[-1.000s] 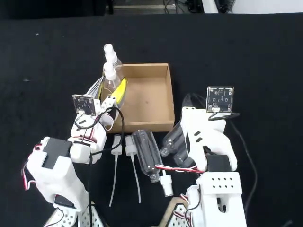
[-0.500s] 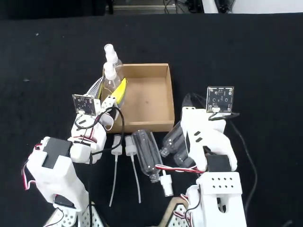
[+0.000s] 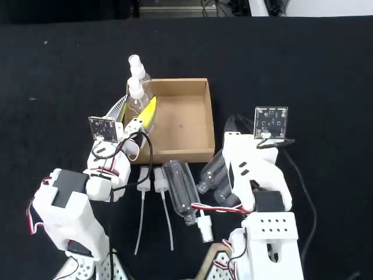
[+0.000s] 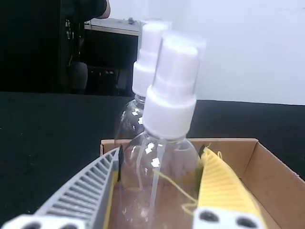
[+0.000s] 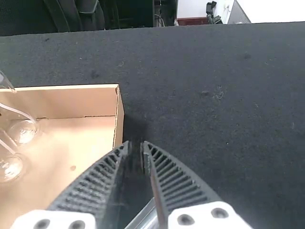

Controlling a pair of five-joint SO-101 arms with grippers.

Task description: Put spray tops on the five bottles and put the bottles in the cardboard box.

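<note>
A clear bottle with a white spray top (image 3: 136, 96) stands upright at the left wall of the cardboard box (image 3: 201, 116). My left gripper (image 3: 138, 105) is opening around this bottle (image 4: 162, 162), grey finger (image 4: 90, 191) on one side and yellow finger (image 4: 221, 191) on the other. A second topped bottle (image 3: 137, 69) stands just behind it (image 4: 145, 67). My right gripper (image 3: 233, 123) is shut beside the box's right wall, its tips (image 5: 136, 144) just outside that wall (image 5: 118, 119). A bare bottle (image 3: 180, 186) lies in front of the box; another (image 3: 211, 172) lies partly under the right arm.
Two loose spray tops (image 3: 144, 175) (image 3: 160, 179) with long tubes lie in front of the box beside the left arm. A third top (image 3: 204, 224) lies near the right arm's base. Black cloth covers the table (image 3: 303, 70), open to the right and behind the box.
</note>
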